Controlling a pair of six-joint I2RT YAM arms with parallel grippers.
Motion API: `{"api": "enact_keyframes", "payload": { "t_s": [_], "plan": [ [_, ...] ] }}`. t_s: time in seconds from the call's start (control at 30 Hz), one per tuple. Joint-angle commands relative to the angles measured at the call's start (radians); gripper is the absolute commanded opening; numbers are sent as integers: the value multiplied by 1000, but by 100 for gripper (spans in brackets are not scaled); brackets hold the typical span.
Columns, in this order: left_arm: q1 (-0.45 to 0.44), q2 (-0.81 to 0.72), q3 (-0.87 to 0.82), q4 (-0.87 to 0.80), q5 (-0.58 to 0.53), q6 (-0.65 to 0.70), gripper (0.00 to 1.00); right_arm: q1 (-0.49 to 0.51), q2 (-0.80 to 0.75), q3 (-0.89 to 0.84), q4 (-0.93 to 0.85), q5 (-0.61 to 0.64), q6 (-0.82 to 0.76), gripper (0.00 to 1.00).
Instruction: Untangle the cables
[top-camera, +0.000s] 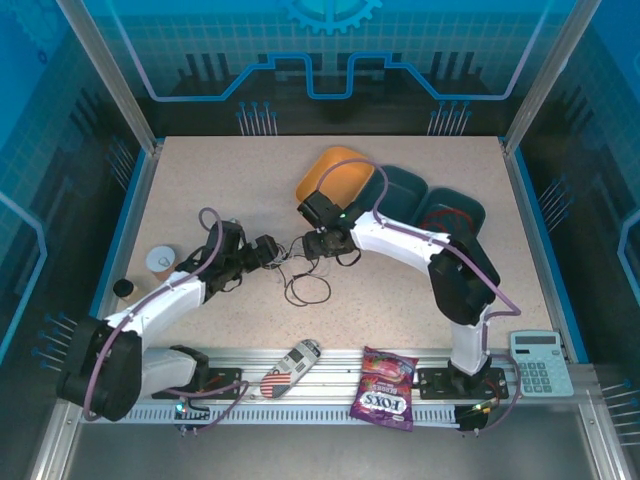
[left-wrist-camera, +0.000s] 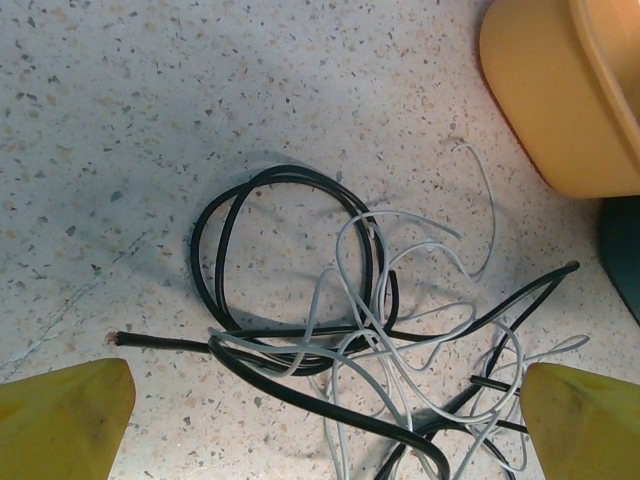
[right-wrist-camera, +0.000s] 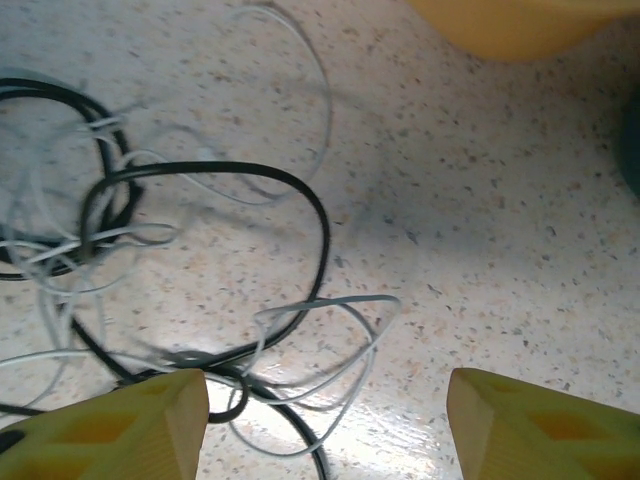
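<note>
At the centre of the table (top-camera: 200, 180), the cables (top-camera: 305, 272) lie as one flat tangle, with both arms converged on it.

1. Tangle layout. In the left wrist view the black cable (left-wrist-camera: 290, 180) forms a doubled loop at the middle of the frame. One bare end points to 9 o'clock. The white cable (left-wrist-camera: 400, 215) is threaded through that loop and bunches toward 5 o'clock, so neither can be lifted away alone.

2. Left gripper (top-camera: 272, 250). It stands at 9 o'clock of the tangle. Its jaws are spread fully and hold nothing. It straddles the crossing strands from above, probably so that it can pin or pinch one strand as an anchor.

3. Right gripper (top-camera: 318, 240). It stands at 12 o'clock of the tangle, just beside the orange bowl (top-camera: 335, 175). In its wrist view the jaws are apart with nothing clamped. Black and white strands cross near the finger at 7 o'clock, which suggests an approach to a pinch there.

4. Remaining cable. A red cable (top-camera: 448, 218) appears to lie coiled in the dark bin (top-camera: 480, 215) at 2 o'clock, well apart from the tangle.

5. Caution. The thin white wire is springy, so a pull from one side may drag the whole bundle.
</note>
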Motion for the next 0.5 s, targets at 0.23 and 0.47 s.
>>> {"api": "enact_keyframes", "payload": {
  "t_s": [0.23,0.47],
  "plan": [
    [11,70,59,33,-39,-17,99,-7,104,117,-125,75,88,66],
    [19,133,85,24,-53,-27,99,-9,141,132,-127,96,107,67]
  ]
}}
